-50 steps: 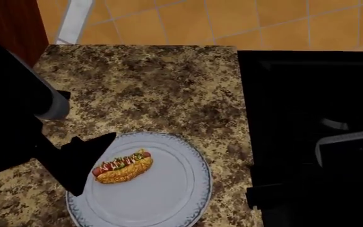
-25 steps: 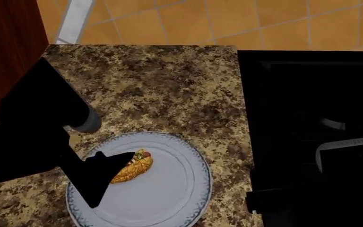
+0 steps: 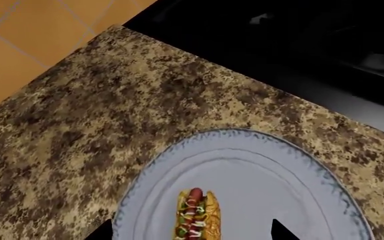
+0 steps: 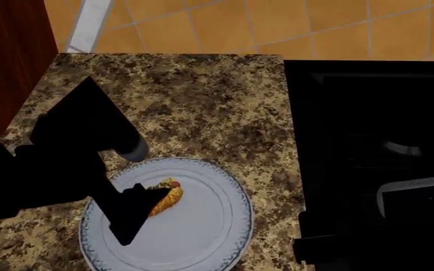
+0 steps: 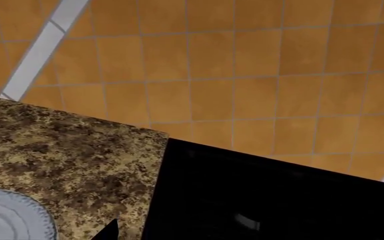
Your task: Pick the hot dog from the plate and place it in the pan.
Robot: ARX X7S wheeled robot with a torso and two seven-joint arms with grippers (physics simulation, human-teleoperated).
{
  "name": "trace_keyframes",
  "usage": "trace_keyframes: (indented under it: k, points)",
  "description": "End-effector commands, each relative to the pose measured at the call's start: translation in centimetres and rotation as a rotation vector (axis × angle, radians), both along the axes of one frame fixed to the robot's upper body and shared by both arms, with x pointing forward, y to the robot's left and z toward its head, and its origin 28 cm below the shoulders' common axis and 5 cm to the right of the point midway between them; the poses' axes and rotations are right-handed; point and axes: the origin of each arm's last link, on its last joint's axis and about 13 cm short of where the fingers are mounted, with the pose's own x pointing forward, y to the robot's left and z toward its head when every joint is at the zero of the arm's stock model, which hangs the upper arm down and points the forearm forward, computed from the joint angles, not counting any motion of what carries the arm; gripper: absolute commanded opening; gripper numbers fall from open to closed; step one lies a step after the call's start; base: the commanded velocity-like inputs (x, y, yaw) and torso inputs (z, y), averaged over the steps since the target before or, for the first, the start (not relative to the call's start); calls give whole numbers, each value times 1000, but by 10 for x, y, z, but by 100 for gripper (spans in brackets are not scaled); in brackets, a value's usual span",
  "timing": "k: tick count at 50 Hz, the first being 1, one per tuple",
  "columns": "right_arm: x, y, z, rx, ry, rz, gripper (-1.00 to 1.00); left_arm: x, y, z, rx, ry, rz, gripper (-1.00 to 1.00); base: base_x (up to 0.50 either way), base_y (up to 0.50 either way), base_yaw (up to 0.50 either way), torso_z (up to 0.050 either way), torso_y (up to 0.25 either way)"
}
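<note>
Hot dog [image 4: 168,196] on plate [image 4: 209,226], tabletop [image 4: 202,107] beneath; left tool [image 4: 138,212] spread either side of bun, not pinching. Right tool's state unclear.

No readable txt, labels, brands, nos. or signs in any view. Plate [image 4: 225,226] rim, lower centre of head view, has only a thin blue pattern, no letters. Hot dog [image 3: 196,216], counter [image 4: 202,96], wall tiles [image 5: 245,65] and black stove [image 4: 368,141] at right of head view: all unmarked.
</note>
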Motion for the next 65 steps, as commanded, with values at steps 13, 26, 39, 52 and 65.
trace_keyframes:
  k: [13, 26, 39, 52, 65]
  points:
    - [-3, 1, -2, 2, 0, 2, 100, 8, -3, -18, 31, 37, 4, 100, 0, 0, 0, 0, 0]
    - [-5, 0, -5, 5, 7, -3, 100, 14, -4, -28, 56, 72, 5, 100, 0, 0, 0, 0, 0]
    - [-8, 1, -9, 7, 18, -4, 100, 20, -6, -35, 81, 100, 21, 100, 0, 0, 0, 0, 0]
    - [-9, 1, -15, 14, 27, -2, 100, 24, -7, -44, 112, 139, 31, 100, 0, 0, 0, 0, 0]
    - [-11, 1, -19, 17, 31, -5, 100, 29, -11, -50, 131, 147, 34, 100, 0, 0, 0, 0, 0]
